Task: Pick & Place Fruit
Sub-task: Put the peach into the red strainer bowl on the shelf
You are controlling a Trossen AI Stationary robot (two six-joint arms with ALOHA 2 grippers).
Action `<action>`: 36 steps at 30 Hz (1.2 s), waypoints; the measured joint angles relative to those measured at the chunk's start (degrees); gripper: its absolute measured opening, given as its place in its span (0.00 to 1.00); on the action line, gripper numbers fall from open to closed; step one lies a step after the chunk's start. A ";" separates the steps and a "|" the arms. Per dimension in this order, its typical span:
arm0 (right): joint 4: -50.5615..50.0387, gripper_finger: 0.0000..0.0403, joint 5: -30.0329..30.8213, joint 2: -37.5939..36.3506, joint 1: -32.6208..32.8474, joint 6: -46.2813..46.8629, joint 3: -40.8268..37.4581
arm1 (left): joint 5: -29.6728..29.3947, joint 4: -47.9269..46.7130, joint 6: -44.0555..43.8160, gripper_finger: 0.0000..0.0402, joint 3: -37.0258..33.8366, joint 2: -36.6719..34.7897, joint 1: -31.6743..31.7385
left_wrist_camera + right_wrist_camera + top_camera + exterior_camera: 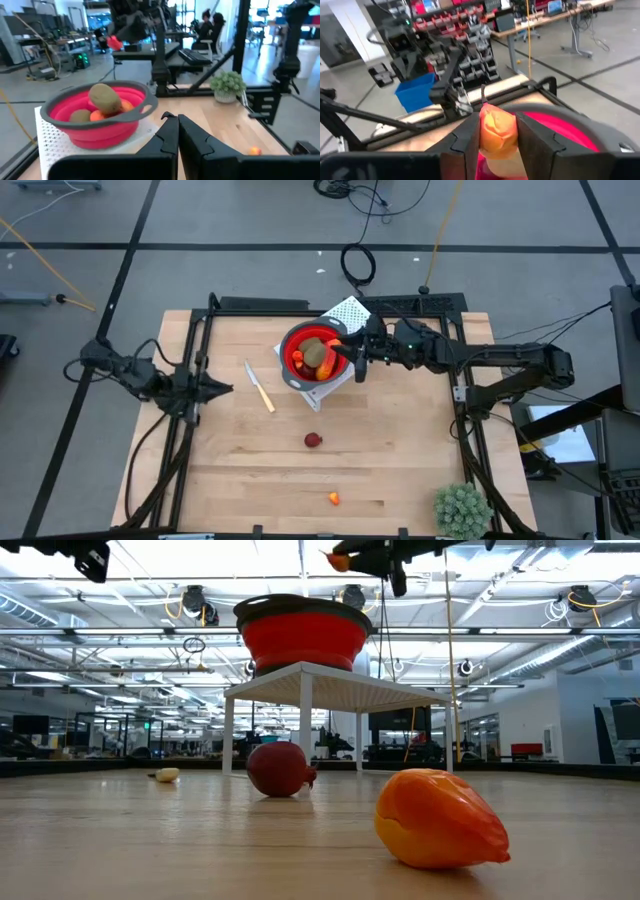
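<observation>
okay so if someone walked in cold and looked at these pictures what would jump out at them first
The red bowl on its white stand at the table's far middle, already holding fruit. The right claw hangs over its rim, shut on an orange fruit. Two pieces lie loose nearer the front: a dark red ball and an orange bit.

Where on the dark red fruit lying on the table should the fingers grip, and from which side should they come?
Come straight down onto the dark red fruit and close across its widest middle. It is round, resting alone on the bare table, apart from the orange fruit and knife, so probably any finger orientation suits.
</observation>
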 joint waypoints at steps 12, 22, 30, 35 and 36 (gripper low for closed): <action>-2.57 0.27 0.03 2.64 -1.97 -1.74 -0.09 | 9.45 6.44 2.00 0.01 -3.15 0.06 13.32; -4.50 0.27 0.03 5.49 -1.95 -2.97 0.00 | 16.31 -0.35 -0.97 0.02 -3.15 -1.68 25.22; -8.00 0.27 -0.15 5.49 -1.80 -2.97 0.00 | 20.34 -0.82 -2.17 0.01 -3.15 -2.07 28.59; -9.76 0.27 -0.14 5.51 -1.23 -2.97 0.00 | 20.40 -0.85 -2.20 0.03 -3.15 -2.07 29.36; -9.50 0.27 -0.15 5.51 -1.13 -2.97 0.00 | 20.40 -0.87 -2.21 0.04 -3.15 -2.07 29.53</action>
